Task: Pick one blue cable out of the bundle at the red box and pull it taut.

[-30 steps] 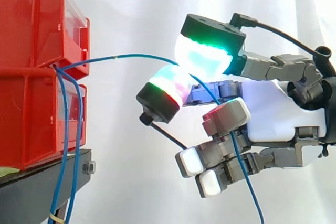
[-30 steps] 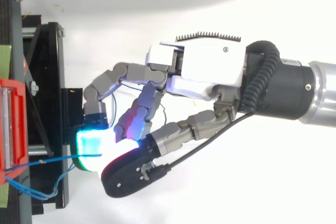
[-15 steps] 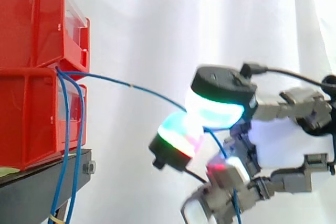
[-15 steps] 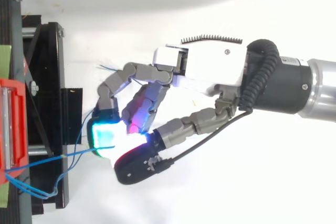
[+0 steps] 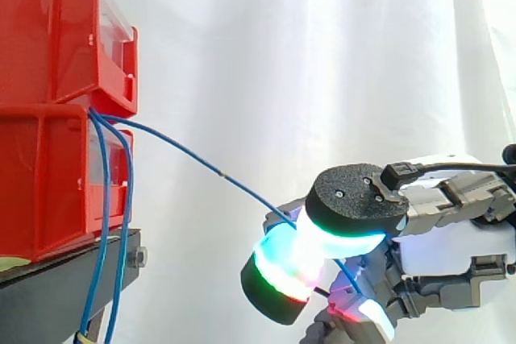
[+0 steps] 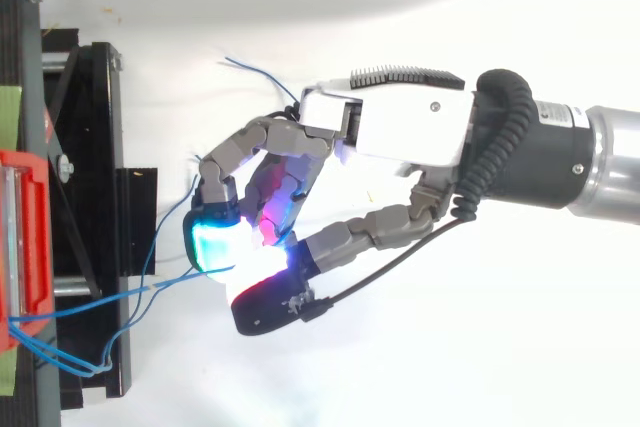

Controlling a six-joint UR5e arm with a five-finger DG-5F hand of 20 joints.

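One blue cable runs in a nearly straight line from the gap between the two stacked red bins down and right to my hand. Glowing fingertips pinch it low at the right of the side view. From above, the cable leaves the red bin and reaches the hand, whose curled fingers and thumb close on it; its loose end sticks out behind the fingers. The other blue cables hang down in front of the bins.
The bins stand on a black stand, seen from above as a black frame at the left. A white curtain lies behind, with free room between stand and hand.
The hand has moved down, with the cable in its pinch. The cable's arc has straightened into a slanted line.
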